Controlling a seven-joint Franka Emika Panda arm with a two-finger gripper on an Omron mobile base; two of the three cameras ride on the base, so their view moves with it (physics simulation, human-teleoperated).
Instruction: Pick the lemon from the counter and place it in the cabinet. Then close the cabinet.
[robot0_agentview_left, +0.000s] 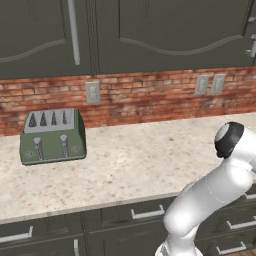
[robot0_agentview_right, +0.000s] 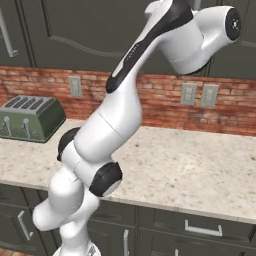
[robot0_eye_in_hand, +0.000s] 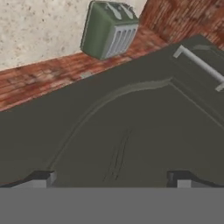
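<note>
My gripper (robot0_eye_in_hand: 111, 179) is open, its two dark fingertips (robot0_eye_in_hand: 41, 178) set wide apart with nothing between them. It is raised high and faces the dark arched panel of the cabinet (robot0_eye_in_hand: 131, 131) from close range. A long light-grey bar handle (robot0_eye_in_hand: 199, 63) runs along the door's edge. In the left base view the cabinet (robot0_agentview_left: 170, 35) doors above the counter (robot0_agentview_left: 130, 160) lie flat and look shut. The lemon is out of view. The raised arm (robot0_agentview_right: 130, 75) crosses the right base view up to the cabinet (robot0_agentview_right: 65, 30).
A green toaster (robot0_agentview_left: 52, 136) stands at the back left of the counter, against the red brick wall (robot0_agentview_left: 150, 92) with its outlets. It also shows as the toaster (robot0_agentview_right: 30, 117) and the toaster (robot0_eye_in_hand: 109, 28). Dark drawers (robot0_agentview_left: 145, 215) with short handles run under the counter edge.
</note>
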